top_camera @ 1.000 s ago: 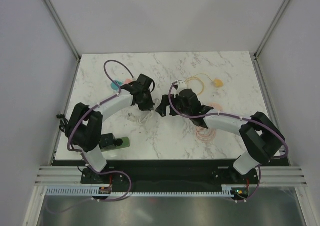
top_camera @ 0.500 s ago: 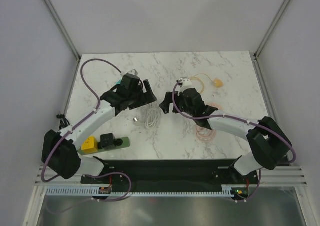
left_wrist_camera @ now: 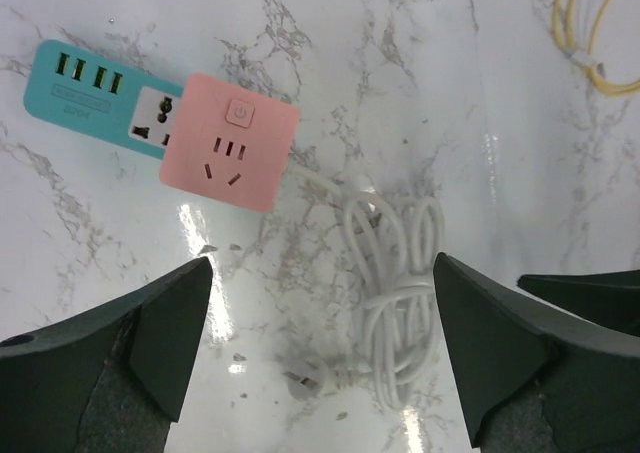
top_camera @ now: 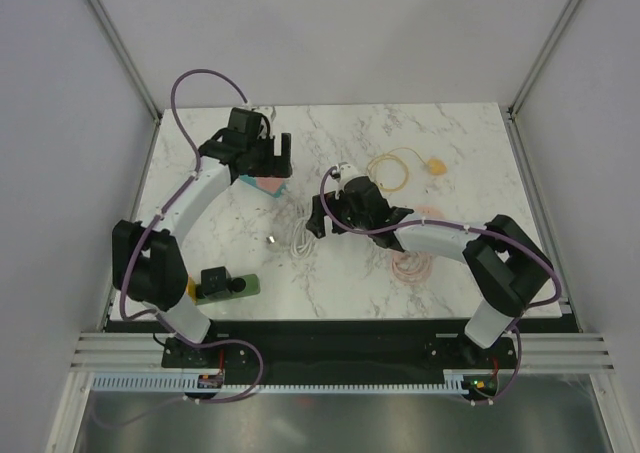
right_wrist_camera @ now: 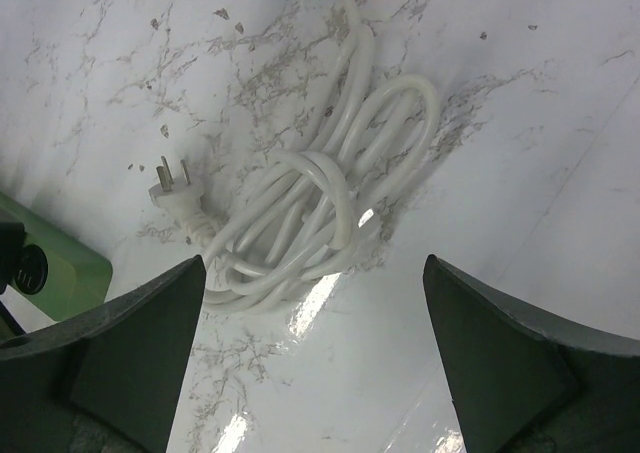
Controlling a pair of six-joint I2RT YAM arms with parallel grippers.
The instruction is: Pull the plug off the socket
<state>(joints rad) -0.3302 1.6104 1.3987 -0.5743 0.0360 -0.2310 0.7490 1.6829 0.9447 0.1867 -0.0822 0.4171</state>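
Two robot grippers hang wide open and empty over a marble table. The left gripper is poised above the pink socket block, its fingers spread far apart, holding nothing and touching nothing. The right gripper hangs on the near right side of that block, equally spread. Its fingers flank a loose coil of white cord without contact.

The cord leaves the end of the teal power strip and gathers into the coil on the block's near side. A yellow cable loops on the marble well to the block's right, beyond the right gripper. A green power strip sits at the table's near edge, well apart from the block. The teal power strip lies under the block, which covers one end of it.

The white plug at the cord's free end lies flat on the marble by the coil. Its prongs are bare and it sits in no socket, on the near side of the pink block and apart from it.
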